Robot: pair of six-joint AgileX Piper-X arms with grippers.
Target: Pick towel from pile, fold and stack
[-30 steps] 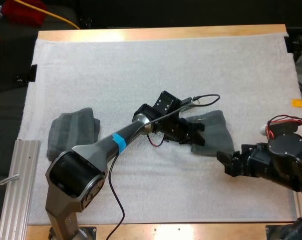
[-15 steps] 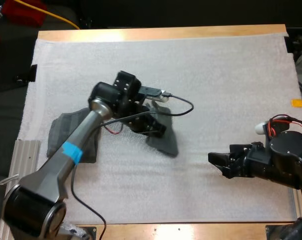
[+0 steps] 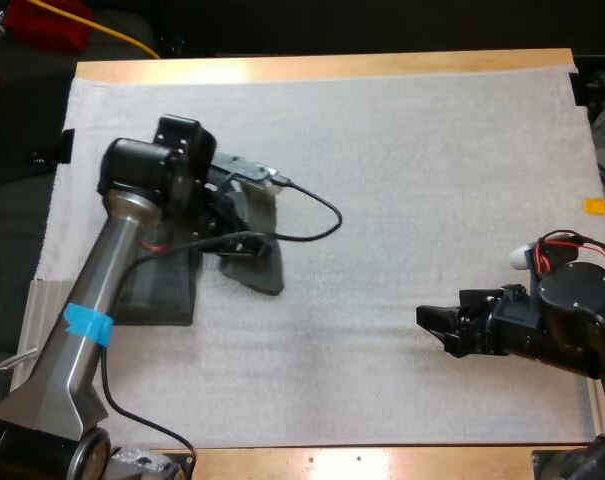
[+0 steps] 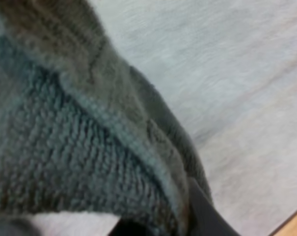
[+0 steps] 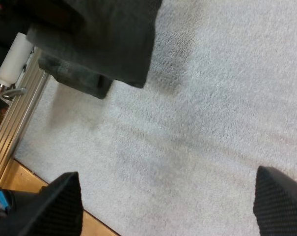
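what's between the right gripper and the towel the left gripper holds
Only bare white mat: the high view shows nothing on the stretch from the right gripper to the towel in the left gripper.

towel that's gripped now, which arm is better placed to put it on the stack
Left. The left pincer is shut on the towel right beside the folded stack. The right pincer is open over bare mat, well away from both.

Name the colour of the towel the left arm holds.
The cloth towel is dark grey-green; left wrist view shows best.
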